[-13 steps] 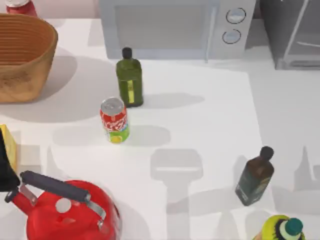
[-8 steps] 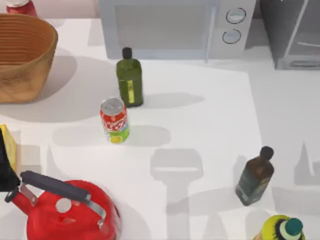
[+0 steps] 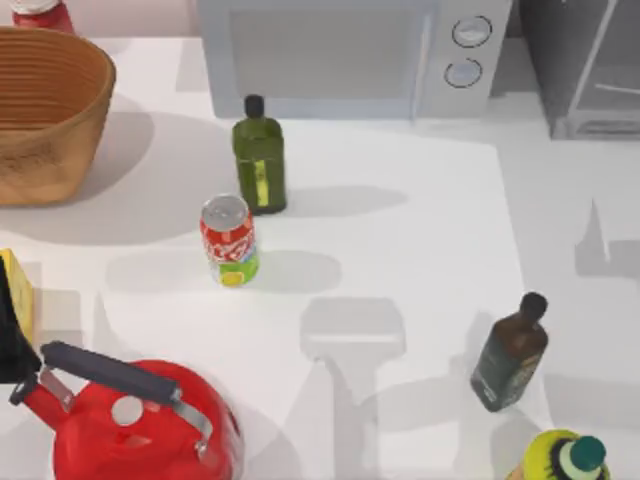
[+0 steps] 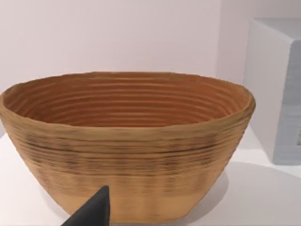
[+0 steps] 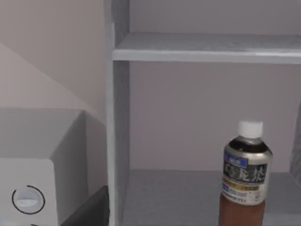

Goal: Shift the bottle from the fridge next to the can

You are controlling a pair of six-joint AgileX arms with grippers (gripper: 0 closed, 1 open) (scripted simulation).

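Note:
The bottle (image 5: 245,179), clear with a white cap, dark label and reddish-brown liquid, stands upright on the lower floor of the fridge (image 5: 117,117), under a shelf (image 5: 207,47). In the top view the grey fridge (image 3: 585,70) sits at the back right corner. The small red can (image 3: 229,240) with a green-yellow band stands left of the table's middle. A dark part of my right gripper (image 5: 91,209) shows in front of the fridge, apart from the bottle. A dark tip of my left gripper (image 4: 94,211) sits before the basket (image 4: 127,141).
The microwave (image 3: 340,50) stands at the back, an olive-green bottle (image 3: 260,155) just behind the can. A dark bottle (image 3: 510,355) and a yellow-green topped item (image 3: 565,460) stand front right. A red kettle (image 3: 130,420) is front left, the basket (image 3: 45,110) back left.
The arm shadow on the table's right side has slid toward the fridge. The can, the bottles and the kettle have not moved.

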